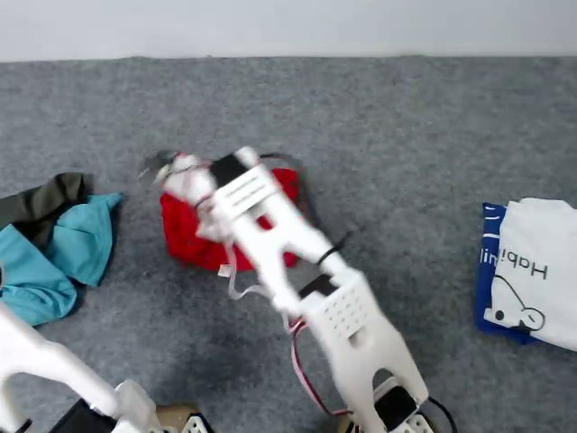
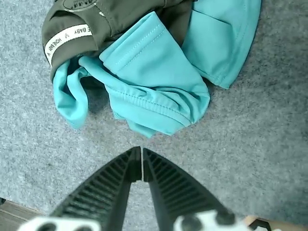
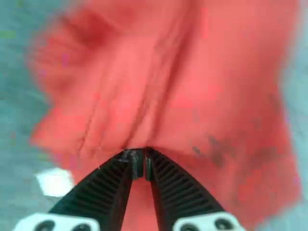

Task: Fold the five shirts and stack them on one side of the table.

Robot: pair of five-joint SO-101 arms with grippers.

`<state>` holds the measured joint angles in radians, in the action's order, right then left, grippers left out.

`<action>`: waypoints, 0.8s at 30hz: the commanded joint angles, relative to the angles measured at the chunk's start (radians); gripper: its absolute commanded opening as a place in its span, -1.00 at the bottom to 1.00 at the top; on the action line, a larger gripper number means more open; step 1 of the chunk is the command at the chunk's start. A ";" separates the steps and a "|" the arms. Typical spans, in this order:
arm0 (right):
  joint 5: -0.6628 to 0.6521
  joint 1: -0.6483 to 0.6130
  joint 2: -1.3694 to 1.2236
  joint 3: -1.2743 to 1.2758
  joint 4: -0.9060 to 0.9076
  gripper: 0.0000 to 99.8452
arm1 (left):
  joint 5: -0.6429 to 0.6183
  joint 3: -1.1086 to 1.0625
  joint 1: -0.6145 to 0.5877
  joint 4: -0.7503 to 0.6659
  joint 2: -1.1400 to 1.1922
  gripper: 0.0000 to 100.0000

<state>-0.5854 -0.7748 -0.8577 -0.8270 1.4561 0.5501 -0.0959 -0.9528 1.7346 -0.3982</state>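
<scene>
A crumpled red shirt [image 1: 185,242] lies at the middle of the grey table. My right gripper [image 1: 176,171] sits over its middle, and in the right wrist view the gripper [image 3: 139,161] is shut on a pinch of the red shirt [image 3: 168,72], with creases running out from the tips. A teal shirt [image 1: 54,257] and a dark olive shirt [image 1: 45,200] lie bunched together at the left edge. My left gripper [image 2: 142,163] hangs shut and empty over bare table, just short of the teal shirt [image 2: 159,82] and the olive shirt [image 2: 106,19].
At the right edge a folded white shirt [image 1: 541,271] rests on a folded blue shirt [image 1: 491,262]. The left arm [image 1: 54,365] stands at the front left corner. Open grey table [image 1: 406,144] lies between the red shirt and the stack.
</scene>
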 commanded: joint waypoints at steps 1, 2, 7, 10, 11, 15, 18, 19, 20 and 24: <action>-0.005 -0.140 0.027 -0.051 0.012 -0.98 | 0.003 0.005 0.003 -0.003 -0.037 -0.97; -0.005 -0.163 0.031 -0.071 0.018 -0.98 | 0.003 0.005 0.003 -0.003 -0.037 -0.97; -0.003 -0.145 0.059 -0.219 0.099 -0.98 | 0.003 0.005 0.003 -0.003 -0.037 -0.97; -0.003 -0.054 0.061 -0.339 0.157 -0.98 | 0.003 0.005 0.003 -0.003 -0.037 -0.97; -0.003 -0.018 0.058 -0.376 0.171 -0.98 | 0.003 0.005 0.003 -0.003 -0.037 -0.97; -0.006 0.133 0.054 -0.434 0.162 -0.98 | 0.003 0.005 0.006 -0.003 -0.037 -0.97; -0.009 0.242 0.016 -0.407 0.107 -0.98 | 0.003 0.005 0.008 -0.003 -0.037 -0.97; -0.009 0.274 -0.007 -0.400 0.084 -0.98 | 0.003 0.005 0.008 -0.003 -0.037 -0.97; -0.008 0.303 -0.035 -0.397 0.062 -0.98 | 0.003 0.005 0.008 -0.003 -0.037 -0.97; -0.009 0.371 -0.163 -0.402 -0.002 -0.98 | 0.003 0.005 0.008 -0.003 -0.037 -0.97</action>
<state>-0.5869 -0.4480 -0.9835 -1.2060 1.4960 0.5501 -0.0959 -0.9528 1.7346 -0.3982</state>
